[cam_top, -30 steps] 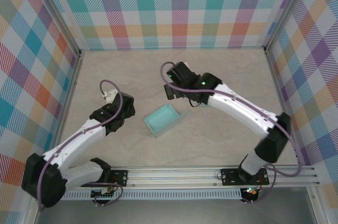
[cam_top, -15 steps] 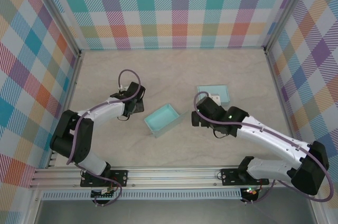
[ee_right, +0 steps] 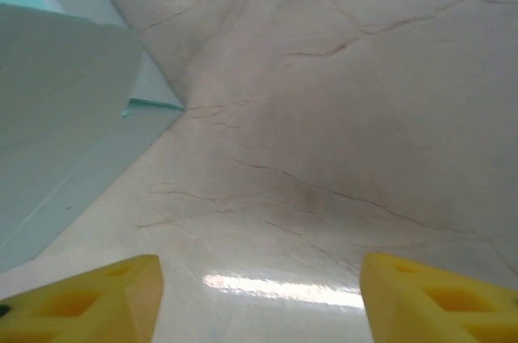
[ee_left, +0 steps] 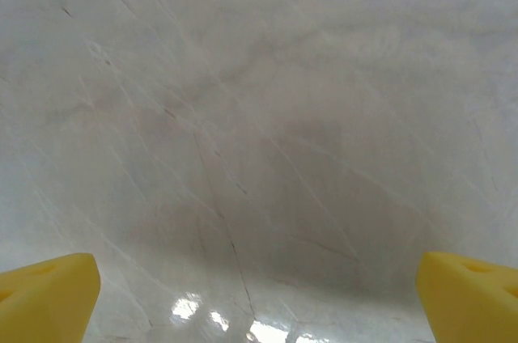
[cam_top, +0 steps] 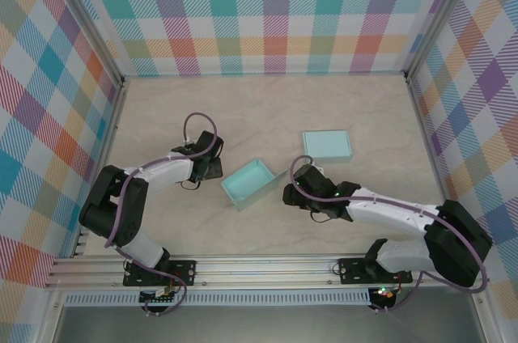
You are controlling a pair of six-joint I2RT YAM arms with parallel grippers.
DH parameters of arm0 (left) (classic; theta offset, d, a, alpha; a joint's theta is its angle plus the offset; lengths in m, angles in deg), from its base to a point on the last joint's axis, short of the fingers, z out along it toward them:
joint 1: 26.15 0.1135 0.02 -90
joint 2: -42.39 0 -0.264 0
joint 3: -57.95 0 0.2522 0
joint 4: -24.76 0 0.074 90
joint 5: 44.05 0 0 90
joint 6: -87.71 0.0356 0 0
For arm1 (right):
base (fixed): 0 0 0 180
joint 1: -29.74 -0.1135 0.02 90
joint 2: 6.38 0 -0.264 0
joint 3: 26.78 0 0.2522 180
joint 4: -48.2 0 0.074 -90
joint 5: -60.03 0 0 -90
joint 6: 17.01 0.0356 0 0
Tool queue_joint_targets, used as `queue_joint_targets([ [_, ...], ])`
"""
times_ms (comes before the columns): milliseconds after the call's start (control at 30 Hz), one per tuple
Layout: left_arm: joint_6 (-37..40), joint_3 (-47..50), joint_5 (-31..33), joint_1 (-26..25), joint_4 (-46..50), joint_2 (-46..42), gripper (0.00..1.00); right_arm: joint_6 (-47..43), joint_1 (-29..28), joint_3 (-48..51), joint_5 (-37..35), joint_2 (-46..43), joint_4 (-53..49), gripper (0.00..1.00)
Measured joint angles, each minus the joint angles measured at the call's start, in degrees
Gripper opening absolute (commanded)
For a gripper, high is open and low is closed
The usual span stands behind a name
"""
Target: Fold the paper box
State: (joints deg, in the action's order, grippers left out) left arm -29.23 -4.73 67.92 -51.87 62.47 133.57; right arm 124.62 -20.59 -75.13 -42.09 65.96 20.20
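Two paper pieces: open tray [cam_top: 249,182], closed box [cam_top: 327,144]; two tools: left tool [cam_top: 215,168], right tool [cam_top: 289,196]

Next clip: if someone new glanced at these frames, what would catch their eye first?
An open teal paper box sits in the middle of the pale table, with a closed teal box lying apart from it, farther back and to the right. The left gripper and the right gripper flank the box low on either side, both open and empty. Bright plaid walls ring the table.
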Motion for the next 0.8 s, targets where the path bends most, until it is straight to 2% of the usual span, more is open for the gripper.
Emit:
queue_joint_targets([
  [200, -1.68, 2.29, -1.7, -1.6, -0.42, -0.13, 1.0, 0.07, 0.13, -2.4, 3.69, 9.38, 5.95, 0.46],
  [500, -4.7, 5.75, -3.08, -6.34, -2.1, -2.86, 1.0, -0.94, 5.35, -6.62, 7.85, 18.25, 11.85, 0.45],
  [800, -13.42, 12.66, -2.45, -14.97, -1.64, -12.09, 1.0, -6.29, 10.56, -18.27, 15.52, 27.71, 8.13, 0.47],
])
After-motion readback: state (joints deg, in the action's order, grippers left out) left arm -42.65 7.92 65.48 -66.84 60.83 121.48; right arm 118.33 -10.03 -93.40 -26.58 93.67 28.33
